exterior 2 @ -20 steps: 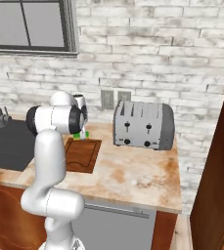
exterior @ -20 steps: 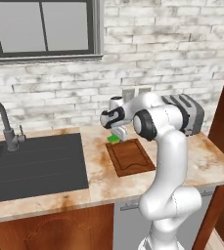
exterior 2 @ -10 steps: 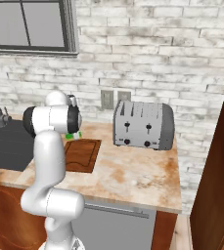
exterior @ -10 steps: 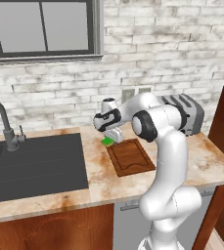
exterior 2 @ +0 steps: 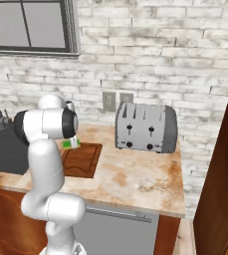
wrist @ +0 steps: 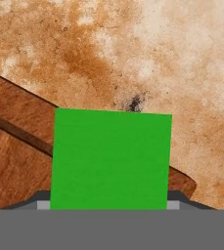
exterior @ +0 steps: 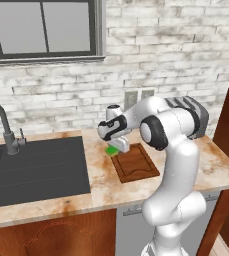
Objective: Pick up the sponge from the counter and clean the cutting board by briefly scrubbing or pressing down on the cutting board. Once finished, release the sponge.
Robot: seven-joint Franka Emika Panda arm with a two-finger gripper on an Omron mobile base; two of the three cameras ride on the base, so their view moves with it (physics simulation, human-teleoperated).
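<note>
Jaws clamped on sponge (wrist: 111, 158) over cutting board (exterior: 135, 163) corner, sink (exterior: 36, 167) alongside, toaster (exterior 2: 146, 128) beyond.

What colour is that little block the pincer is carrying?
Bright green: the sponge shows best in the hand view, over the cutting board's corner.

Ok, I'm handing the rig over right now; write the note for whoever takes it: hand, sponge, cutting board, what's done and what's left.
Hand: shut on the sponge, hanging at the far left corner of the cutting board.
Sponge: green, off the counter, partly over the board's corner and partly over bare counter in the hand view.
Cutting board: flat on the counter between the sink and the toaster.
Done: sponge picked up.
Left: bring it fully over the board, press or scrub briefly, then release. I cannot tell whether any scrubbing has happened.
</note>
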